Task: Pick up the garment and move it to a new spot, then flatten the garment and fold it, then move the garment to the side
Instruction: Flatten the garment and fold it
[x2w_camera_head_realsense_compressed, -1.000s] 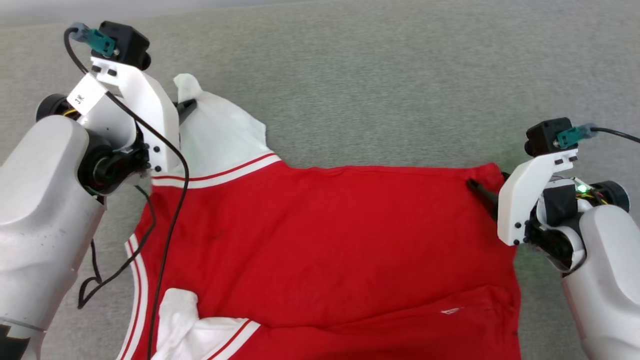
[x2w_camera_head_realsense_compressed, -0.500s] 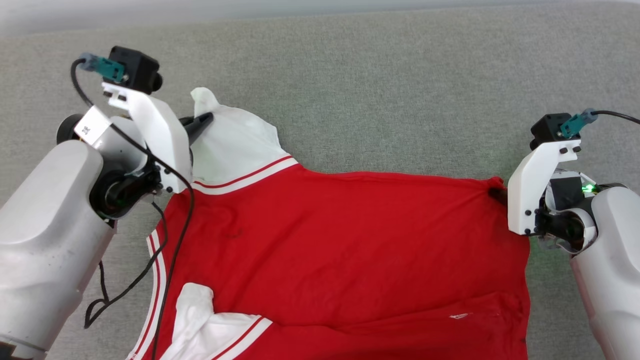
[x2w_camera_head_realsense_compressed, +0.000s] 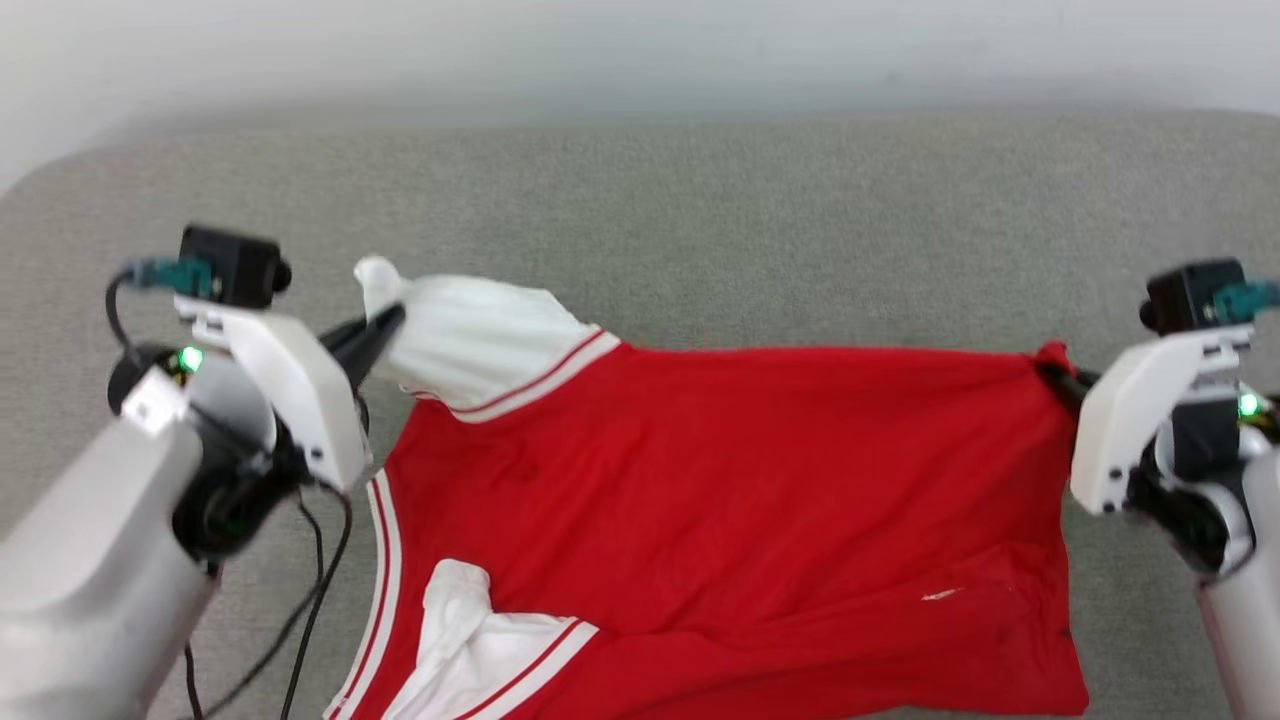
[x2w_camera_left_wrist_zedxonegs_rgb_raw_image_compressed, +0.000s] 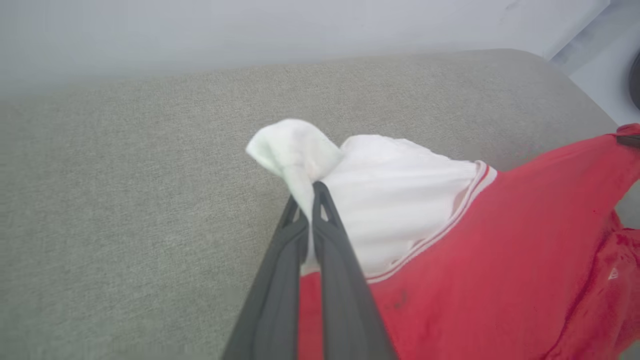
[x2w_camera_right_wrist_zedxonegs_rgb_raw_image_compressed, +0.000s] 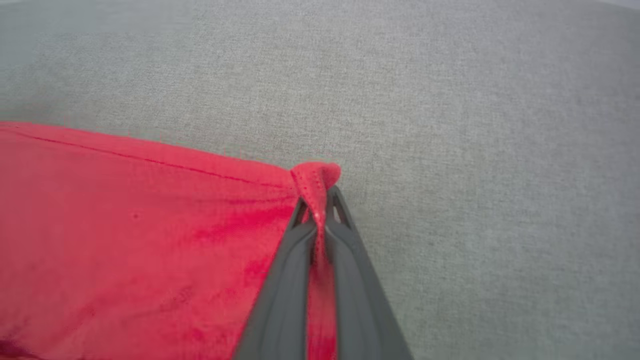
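Both pinches are closed tight on the garment (x2w_camera_head_realsense_compressed: 720, 480): your left gripper (x2w_camera_left_wrist_zedxonegs_rgb_raw_image_compressed: 312, 192) clamps the white sleeve (x2w_camera_left_wrist_zedxonegs_rgb_raw_image_compressed: 400, 190) tip, your right gripper (x2w_camera_right_wrist_zedxonegs_rgb_raw_image_compressed: 320, 200) the red hem corner (x2w_camera_right_wrist_zedxonegs_rgb_raw_image_compressed: 315, 175), with the far edge taut between them above the grey cushion (x2w_camera_head_realsense_compressed: 700, 200). Raise both arms evenly with matched tension, since either thin pinch could slip.

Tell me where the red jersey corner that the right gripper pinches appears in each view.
Head view: the jersey corner at the far right, middle height, pinched by the right gripper.
Left wrist view: the jersey corner at the right edge, upper part, small.
Right wrist view: the jersey corner at the centre, bunched in the shut right gripper.
Shared landmark: the jersey's taut red top edge, running to this corner over the grey upholstery.
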